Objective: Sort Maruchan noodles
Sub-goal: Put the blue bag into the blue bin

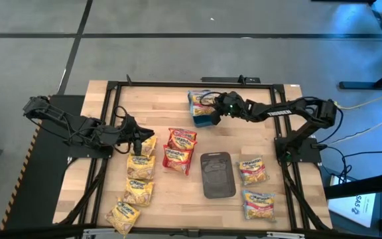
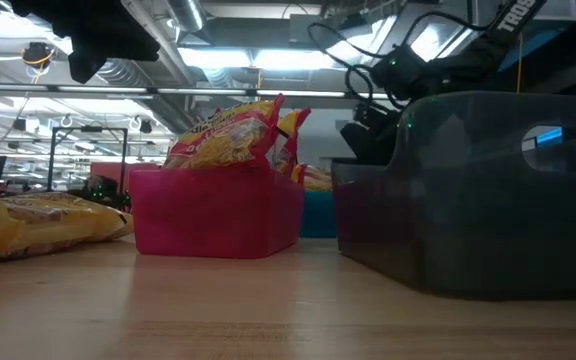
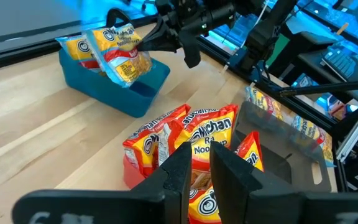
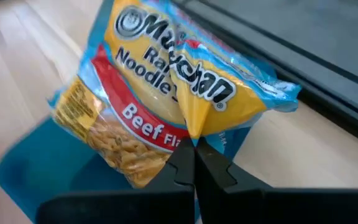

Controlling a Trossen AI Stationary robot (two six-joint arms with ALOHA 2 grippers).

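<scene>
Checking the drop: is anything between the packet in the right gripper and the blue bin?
Nothing visible. The right gripper, shut on the crinkly beef ramen packet, holds it right over the blue plastic bin.

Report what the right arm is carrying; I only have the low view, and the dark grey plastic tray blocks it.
Observer: The right arm's jaws are shut on a crinkly yellow-and-red beef noodle packet, pinching one edge.
Operator: Give me its position.
Observer: It hangs over the teal rectangular plastic tray, where a similar packet already sits.
Operator: Now place the left arm.
Observer: The left arm reaches over one end of the row of yellow-orange packets on the table's left side.
</scene>
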